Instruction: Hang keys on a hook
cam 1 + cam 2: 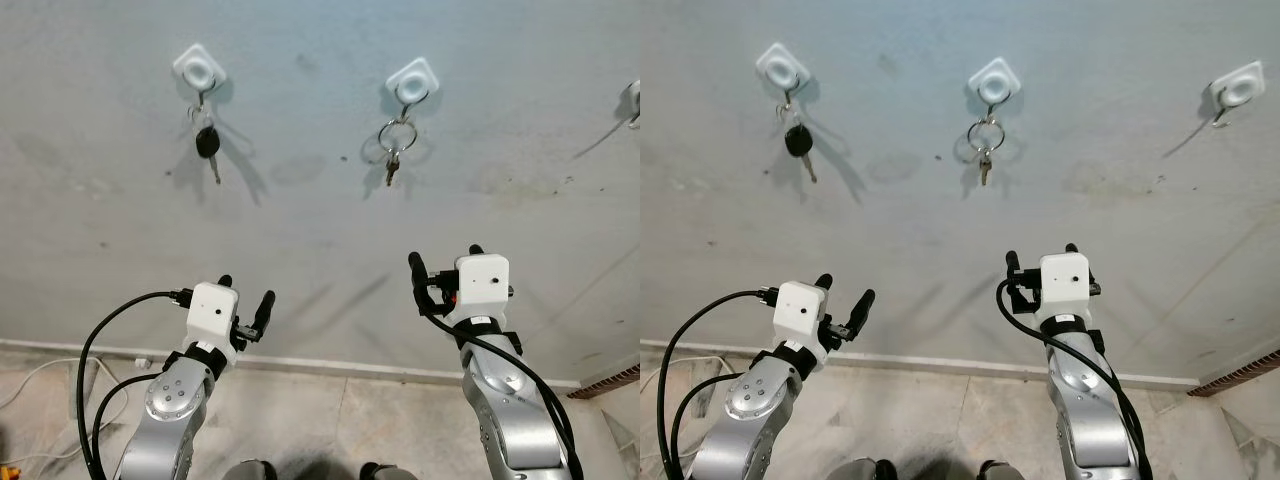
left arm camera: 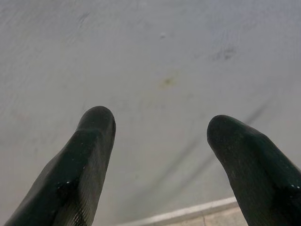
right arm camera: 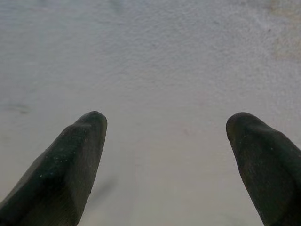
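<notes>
Keys hung on white wall hooks, both grippers spread and empty below.

High on the rough, stained grey plaster wall (image 1: 300,120), three white square plastic hooks: on the left hook (image 1: 199,68), a black-headed car key (image 1: 208,146) dangling; on the middle hook (image 1: 413,79), a round silver metal key ring with small brass-coloured keys (image 1: 396,145) hanging flat against the plaster; off to the right, a third hook (image 1: 1241,87), bare. Well below, left gripper (image 1: 246,298) with long black matte fingers (image 2: 84,160) parted wide, holding nothing, pointed at the wall. Right gripper (image 1: 445,262) likewise wide open and empty, blunt rounded fingertips (image 3: 80,150) apart, raised slightly higher. Pale skirting strip (image 1: 320,365) along the wall base above a mottled stone floor (image 1: 330,420).
</notes>
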Motion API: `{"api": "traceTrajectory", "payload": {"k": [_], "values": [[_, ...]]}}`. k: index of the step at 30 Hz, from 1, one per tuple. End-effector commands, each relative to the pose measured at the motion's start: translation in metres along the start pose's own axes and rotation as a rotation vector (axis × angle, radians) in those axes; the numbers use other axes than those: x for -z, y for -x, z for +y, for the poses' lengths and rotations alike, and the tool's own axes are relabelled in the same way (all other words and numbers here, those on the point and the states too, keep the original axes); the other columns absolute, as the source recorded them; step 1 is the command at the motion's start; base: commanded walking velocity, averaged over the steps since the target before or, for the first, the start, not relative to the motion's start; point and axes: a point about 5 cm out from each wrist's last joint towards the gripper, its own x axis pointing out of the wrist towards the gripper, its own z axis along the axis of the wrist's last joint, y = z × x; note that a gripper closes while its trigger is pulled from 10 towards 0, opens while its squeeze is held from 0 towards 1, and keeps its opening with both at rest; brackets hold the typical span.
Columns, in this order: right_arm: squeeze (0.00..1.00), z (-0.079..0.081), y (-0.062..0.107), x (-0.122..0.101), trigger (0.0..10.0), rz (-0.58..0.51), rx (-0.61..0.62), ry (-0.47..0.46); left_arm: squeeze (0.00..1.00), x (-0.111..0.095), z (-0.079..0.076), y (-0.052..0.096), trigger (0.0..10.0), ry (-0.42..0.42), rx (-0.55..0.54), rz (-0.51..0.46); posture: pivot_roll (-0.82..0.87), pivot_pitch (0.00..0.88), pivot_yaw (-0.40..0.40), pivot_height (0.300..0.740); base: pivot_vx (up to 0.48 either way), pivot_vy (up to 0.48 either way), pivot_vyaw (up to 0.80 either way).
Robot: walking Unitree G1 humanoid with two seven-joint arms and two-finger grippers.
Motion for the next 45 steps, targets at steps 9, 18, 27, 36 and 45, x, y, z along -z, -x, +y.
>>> {"api": "traceTrajectory", "payload": {"k": [9,18,27,36,45], "values": [[0.0,0.003,0.005,0.01,10.0,0.031,0.004,-0.012,0.0,0.007,0.001,0.003,10.0,-0.007,-0.001,0.029,-0.05,0.158,0.056,0.74,-0.341,0.0,0.0],[0.0,0.002,0.007,0.018,10.0,0.053,0.01,-0.002,0.0,0.008,-0.001,0.001,10.0,-0.006,0.003,0.029,-0.06,0.16,0.055,0.74,-0.368,0.0,0.0],[0.0,0.002,0.01,0.043,10.0,0.136,0.012,-0.002,0.0,0.015,0.0,-0.006,10.0,-0.002,-0.005,0.049,-0.06,0.158,0.05,0.74,-0.364,0.0,0.0],[0.0,0.008,0.023,0.088,10.0,0.307,0.02,-0.063,0.0,0.059,0.005,-0.003,10.0,0.019,-0.048,0.198,-0.06,0.145,0.038,0.74,-0.362,0.0,0.0],[0.0,0.005,0.021,0.097,10.0,0.343,0.016,-0.052,0.0,0.08,0.009,0.006,10.0,0.022,-0.064,0.278,-0.06,0.133,0.033,0.74,-0.335,0.0,0.0]]}}
